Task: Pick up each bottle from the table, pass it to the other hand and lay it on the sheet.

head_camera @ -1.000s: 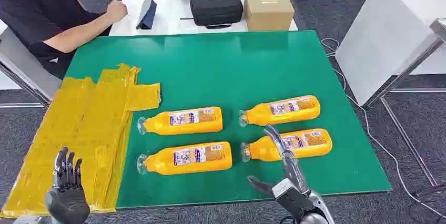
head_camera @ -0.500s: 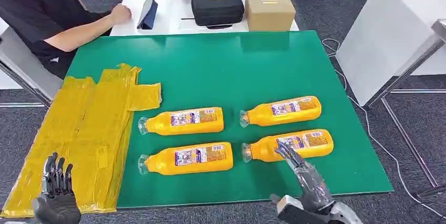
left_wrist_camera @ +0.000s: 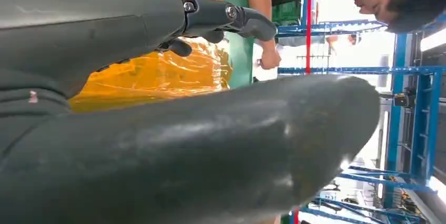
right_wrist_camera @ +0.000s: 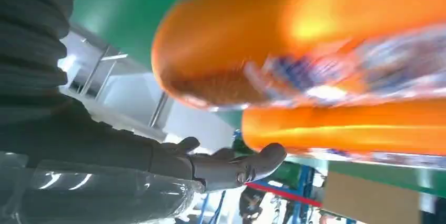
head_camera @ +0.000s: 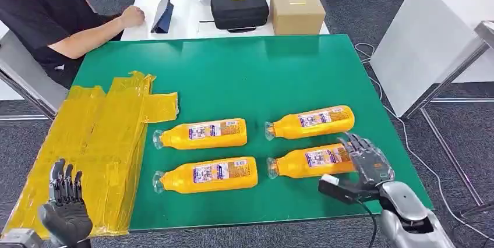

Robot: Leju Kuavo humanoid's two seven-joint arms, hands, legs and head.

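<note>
Four orange bottles lie on the green table [head_camera: 262,79]: near left [head_camera: 207,175], far left [head_camera: 201,134], far right [head_camera: 311,121] and near right [head_camera: 306,162]. My right hand [head_camera: 364,163] hovers with spread fingers over the base end of the near right bottle, its thumb [head_camera: 333,188] stretched out in front of it, gripping nothing. In the right wrist view that bottle [right_wrist_camera: 294,40] looms blurred, with the far right bottle [right_wrist_camera: 357,129] beyond. The crumpled yellow sheet [head_camera: 99,143] covers the table's left side. My left hand [head_camera: 65,201] is raised at its near edge, fingers apart and empty.
A person in black [head_camera: 52,15] sits at the table's far left corner, one hand on a white table [head_camera: 186,9] that carries a tablet [head_camera: 163,8], a black case [head_camera: 239,7] and a cardboard box [head_camera: 297,10]. Another white table [head_camera: 431,32] stands to the right.
My right hand has swung right and forward, from in front of the near right bottle to over its base end, with fingers now spread. My left hand has barely shifted.
</note>
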